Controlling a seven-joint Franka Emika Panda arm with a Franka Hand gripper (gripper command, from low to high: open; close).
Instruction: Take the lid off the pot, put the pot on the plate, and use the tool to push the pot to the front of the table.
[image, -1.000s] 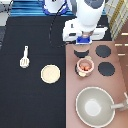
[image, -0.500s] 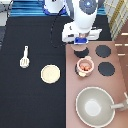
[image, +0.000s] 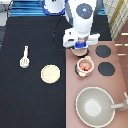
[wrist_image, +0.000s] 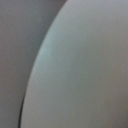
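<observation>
One gripper (image: 81, 46) low over stove block (image: 120, 70), just above pot (image: 85, 66) toward exterior view's top. Finger state: closed. Pot on stove, uncovered, reddish balls showing. Plate (image: 50, 74) on black bench (image: 30, 100), bare, left of pot. Tool (image: 24, 56) further left, well apart. Big sink (image: 95, 106) at bottom right. Wrist view: only pale curved surface.

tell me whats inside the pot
Reddish-orange balls show inside the pot, which stands open on the stove with no lid on it. What lies under the balls is hidden. The gripper hangs just above the pot's far side, toward the exterior view's top.
</observation>
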